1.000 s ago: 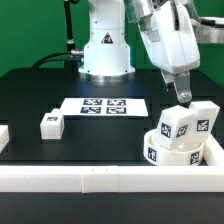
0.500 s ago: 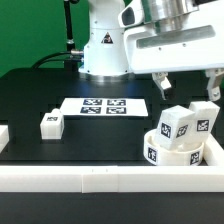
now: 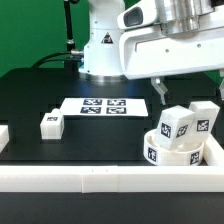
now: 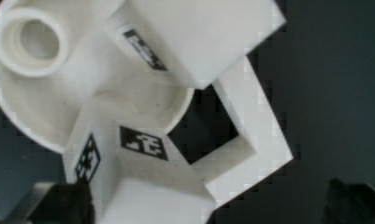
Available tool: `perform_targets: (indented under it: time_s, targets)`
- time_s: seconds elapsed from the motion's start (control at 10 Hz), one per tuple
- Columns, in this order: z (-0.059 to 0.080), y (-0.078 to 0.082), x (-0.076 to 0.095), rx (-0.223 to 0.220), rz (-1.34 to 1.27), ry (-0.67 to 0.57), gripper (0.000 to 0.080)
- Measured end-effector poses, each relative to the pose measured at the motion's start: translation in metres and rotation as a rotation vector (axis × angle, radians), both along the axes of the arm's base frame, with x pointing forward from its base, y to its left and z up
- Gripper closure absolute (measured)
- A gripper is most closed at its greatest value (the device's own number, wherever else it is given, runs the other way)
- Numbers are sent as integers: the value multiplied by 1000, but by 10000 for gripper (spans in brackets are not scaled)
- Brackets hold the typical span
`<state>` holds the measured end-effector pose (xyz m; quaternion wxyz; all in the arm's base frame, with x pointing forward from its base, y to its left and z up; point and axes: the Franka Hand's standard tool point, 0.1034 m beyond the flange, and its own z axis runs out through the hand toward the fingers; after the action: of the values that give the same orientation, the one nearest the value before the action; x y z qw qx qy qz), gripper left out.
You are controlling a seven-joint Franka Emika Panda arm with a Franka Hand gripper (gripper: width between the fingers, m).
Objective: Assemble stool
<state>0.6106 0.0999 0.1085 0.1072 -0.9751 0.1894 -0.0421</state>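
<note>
Count in view: 1 round seat point(image 3: 166, 156), 3 blocky legs point(image 3: 177, 125) including 1 loose leg point(image 3: 51, 123), 1 marker board point(image 3: 103, 106), 1 border rail point(image 3: 90, 179), 1 gripper point(image 3: 188, 90).

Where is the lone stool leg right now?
The small white blocky plastic leg sits alone on the black table, at the exterior view's left, beside the flat white marker board.

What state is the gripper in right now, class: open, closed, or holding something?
Gripper: open, jaws wide, holding nothing, above the stool legs and seat.
</note>
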Motion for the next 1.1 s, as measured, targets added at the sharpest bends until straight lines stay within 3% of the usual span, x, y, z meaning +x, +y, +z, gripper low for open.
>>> perform_targets:
  time_s: [0.3,0.5,0.7,1.1]
  targets:
    - [4,-22,8,-76,411,-55,150]
    - [-1,-34,7,-136,646,-80,150]
    - [-3,-48,6,-155,784,-100,150]
    - [-7,-49,3,-156,811,-54,150]
